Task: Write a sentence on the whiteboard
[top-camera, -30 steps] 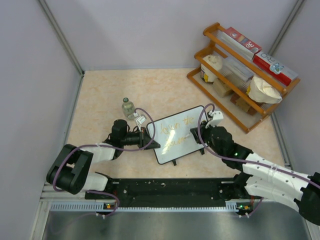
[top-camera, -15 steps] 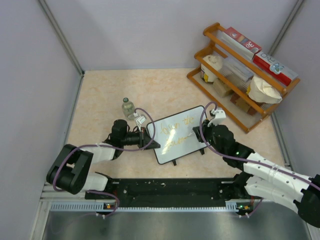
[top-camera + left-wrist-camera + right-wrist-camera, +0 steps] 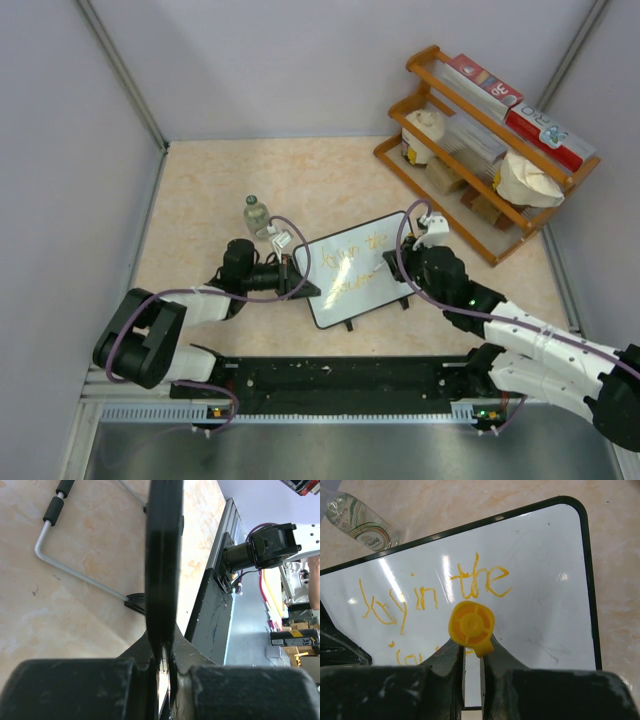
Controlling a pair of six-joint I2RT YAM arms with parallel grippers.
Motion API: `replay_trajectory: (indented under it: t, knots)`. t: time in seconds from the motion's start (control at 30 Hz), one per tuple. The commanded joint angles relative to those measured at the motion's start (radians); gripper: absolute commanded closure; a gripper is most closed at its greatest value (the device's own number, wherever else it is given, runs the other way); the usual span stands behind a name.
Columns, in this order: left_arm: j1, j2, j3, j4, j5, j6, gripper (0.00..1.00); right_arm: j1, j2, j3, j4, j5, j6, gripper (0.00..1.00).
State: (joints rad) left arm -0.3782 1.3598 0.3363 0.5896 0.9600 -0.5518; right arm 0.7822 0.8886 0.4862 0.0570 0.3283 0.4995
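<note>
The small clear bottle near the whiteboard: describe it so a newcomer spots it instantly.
On the beige marbled tabletop, find the black-framed white whiteboard with orange writing. Just past its far left corner sits a small clear bottle with a green-patterned label. Nothing else outside the wooden shelf rack is transparent.

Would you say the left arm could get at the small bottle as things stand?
Probably not yet: the left gripper is shut on the whiteboard, though the bottle stands close beside it.
</note>
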Motion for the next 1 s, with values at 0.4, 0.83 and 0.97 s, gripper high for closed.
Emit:
replay_trajectory:
  t: [0.4, 0.83, 0.97]
  knots:
    - [-0.008, 0.009, -0.017, -0.022, 0.029, 0.032, 1.00, -0.012, -0.010, -0.038, 0.004, -0.052, 0.024, 1.00]
    - [-0.008, 0.009, -0.016, -0.020, 0.029, 0.032, 1.00, -0.014, -0.048, -0.083, -0.048, -0.023, 0.039, 1.00]
    - [-0.008, 0.010, -0.016, -0.019, 0.028, 0.032, 1.00, -0.012, -0.059, -0.075, -0.054, 0.001, 0.034, 1.00]
